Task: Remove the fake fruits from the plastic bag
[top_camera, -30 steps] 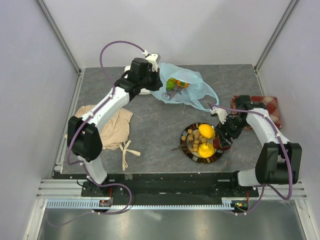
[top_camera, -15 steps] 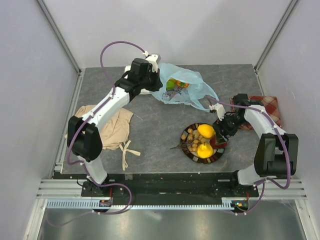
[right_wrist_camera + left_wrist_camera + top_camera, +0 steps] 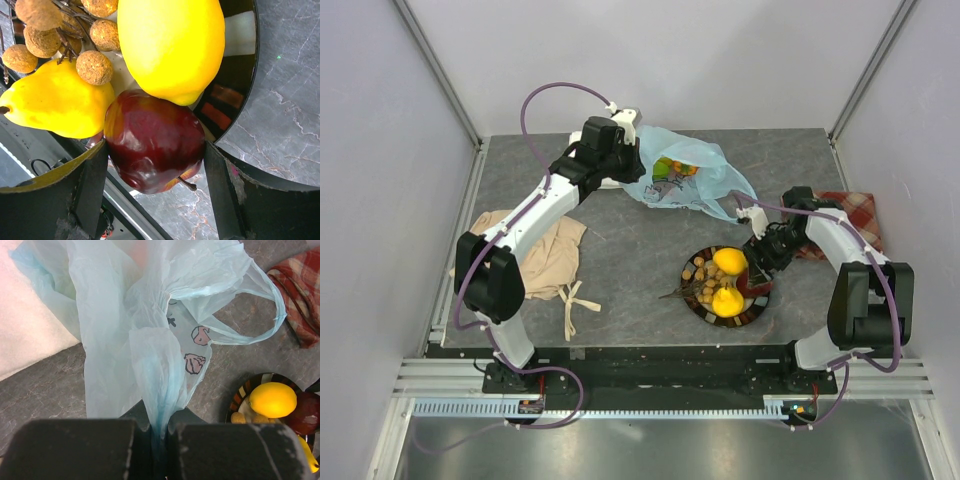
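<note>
Jaws, left: left gripper (image 3: 152, 440) is pinched together on a fold of the plastic bag (image 3: 150, 320), probably to anchor the thin film and keep its mouth up while the other arm unloads
Jaws, right: right gripper (image 3: 157, 192) is clamped on either side of the red apple (image 3: 150, 145), standing wide because the fruit is wide, and holds it low at the rim of the plate (image 3: 240, 60), seemingly to set it down
Base: desk (image 3: 640, 250), a grey stone-look slab, carries everything
Bag: lies crumpled at 12 o'clock on the desk with one handle loop trailing toward 3 o'clock; bagged fruits (image 3: 670, 168), green and orange, show through, so the job looks only partly done
Cloths: beige cloth (image 3: 545, 255) at 8 o'clock and checked cloth (image 3: 850, 215) at 3 o'clock, both apart from the work
Dish: the plate sits at 5 o'clock, near the right arm, and serves as the drop spot
Already out: lemon (image 3: 170, 45) and pear (image 3: 55, 100) both touch the apple, and the berry cluster (image 3: 92, 67) is tucked against them, so little room is left on the plate
</note>
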